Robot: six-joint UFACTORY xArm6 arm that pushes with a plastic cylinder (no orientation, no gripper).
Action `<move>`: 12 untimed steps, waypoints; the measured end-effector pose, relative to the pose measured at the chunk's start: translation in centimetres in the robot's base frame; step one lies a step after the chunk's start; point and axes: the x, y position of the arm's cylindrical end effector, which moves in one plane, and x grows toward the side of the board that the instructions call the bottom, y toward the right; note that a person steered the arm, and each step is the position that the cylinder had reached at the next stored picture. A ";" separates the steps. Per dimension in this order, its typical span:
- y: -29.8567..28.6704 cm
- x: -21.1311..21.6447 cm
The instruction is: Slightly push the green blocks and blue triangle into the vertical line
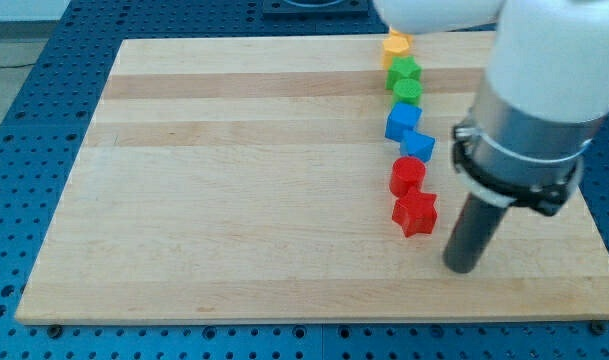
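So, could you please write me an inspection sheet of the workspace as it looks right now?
Surface: wooden board on a blue perforated table.
Job's things: two green blocks, touching, one above the other near the view's top; blue triangle below them, set slightly to the view's right of the column.
Clutter: yellow block at the top of the column, a blue block between the greens and the triangle, a red cylinder and a red star at the bottom.
Grippers: none; my moving tip is to the view's right of the red star, apart from it.
Cables: a thin dark one at the view's upper left edge.
Surroundings: grey floor seen beyond the table.
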 end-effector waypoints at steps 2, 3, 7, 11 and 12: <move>3.9 -8.4; 4.2 -10.9; 2.7 -16.9; 0.7 -12.7; -0.1 -13.0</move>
